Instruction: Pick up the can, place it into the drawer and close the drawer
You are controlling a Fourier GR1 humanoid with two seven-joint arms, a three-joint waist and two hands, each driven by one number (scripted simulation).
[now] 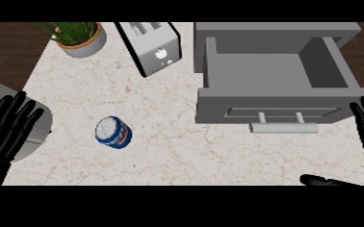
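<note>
We find bare counter point(185, 149) on every side of the can point(113, 132), leaving it open to approach all round. The drawer point(213, 106) is open at the top; the toaster point(153, 45) stands near its left wall, and the handle point(284, 127) projects from its front.

The marble counter point(177, 156) bears a can point(113, 132), toaster point(153, 48), potted plant point(80, 38) and open drawer point(256, 69).

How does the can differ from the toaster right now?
The can is small and round, blue and white; the toaster is bigger, boxy and silver-grey. The can sits alone toward the front left of the counter; the toaster sits at the back, beside the open drawer. Both rest on the counter.
</note>
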